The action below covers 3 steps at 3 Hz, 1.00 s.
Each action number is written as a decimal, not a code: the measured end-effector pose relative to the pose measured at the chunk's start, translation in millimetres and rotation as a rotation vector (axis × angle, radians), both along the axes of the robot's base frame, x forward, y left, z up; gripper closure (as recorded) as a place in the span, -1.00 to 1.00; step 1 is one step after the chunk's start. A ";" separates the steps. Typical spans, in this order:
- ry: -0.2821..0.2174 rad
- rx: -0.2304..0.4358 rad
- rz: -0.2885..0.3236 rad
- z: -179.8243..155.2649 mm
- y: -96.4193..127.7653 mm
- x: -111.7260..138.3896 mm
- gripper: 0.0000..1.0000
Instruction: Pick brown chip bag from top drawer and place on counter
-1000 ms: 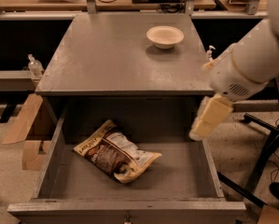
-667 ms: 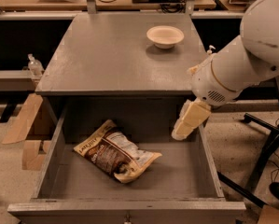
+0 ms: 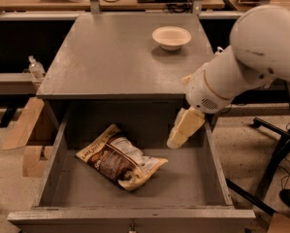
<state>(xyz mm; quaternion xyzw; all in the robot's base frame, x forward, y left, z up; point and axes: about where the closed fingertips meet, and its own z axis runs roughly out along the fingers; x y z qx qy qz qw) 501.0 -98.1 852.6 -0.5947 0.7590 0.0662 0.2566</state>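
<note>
the chip bag [image 3: 120,161] lies in the drawer [image 3: 50,171], near the gripper [image 3: 176,141] but apart. i can't tell if the gripper is open.

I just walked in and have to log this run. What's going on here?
A one-armed robot is going after the brown chip bag, which lies on the floor of the open top drawer, left of centre. The robot's hand hangs over the drawer's right rear part, to the right of the bag and not touching it. The bag is not yet picked up. On the counter above, a small cream bowl sits near the back right.
</note>
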 end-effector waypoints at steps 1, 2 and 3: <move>0.057 -0.001 0.037 -43.1 39.1 9.3 -1.00; 0.129 -0.044 0.019 -89.6 70.3 8.9 -1.00; 0.210 -0.076 -0.033 -132.3 88.7 -1.4 -1.00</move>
